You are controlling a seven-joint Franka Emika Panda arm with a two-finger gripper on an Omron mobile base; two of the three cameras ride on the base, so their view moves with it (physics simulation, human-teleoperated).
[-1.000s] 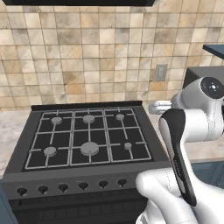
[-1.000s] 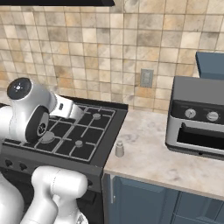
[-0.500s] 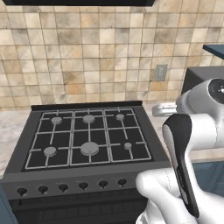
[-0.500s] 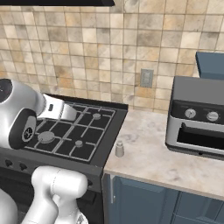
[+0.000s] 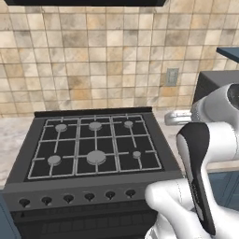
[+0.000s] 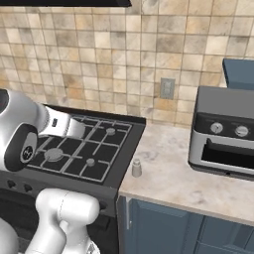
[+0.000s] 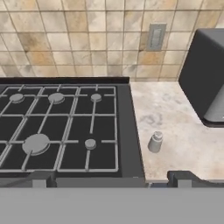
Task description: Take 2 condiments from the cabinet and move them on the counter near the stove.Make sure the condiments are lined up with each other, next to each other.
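Hand view: shaker (image 7: pixel 155 141) is being kept on counter (image 7: pixel 183 127) beside stove (image 7: pixel 61 127), awaiting its partner; gripper (image 7: pixel 109 177) fingers are being held apart, empty.

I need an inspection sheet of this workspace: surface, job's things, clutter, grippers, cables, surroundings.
Surface: beige marbled counter, mostly bare, between the stove and a grey oven.
Job's things: grey-white shaker upright on the counter, close beside the stove; it also shows in the hand view. Second condiment: nothing seen.
Clutter: nothing seen.
Grippers: gripper open, holding nothing, back from the shaker.
Cables: nothing seen.
Surroundings: tiled wall with an outlet, grey countertop oven to the right, blue cupboards under the counter.
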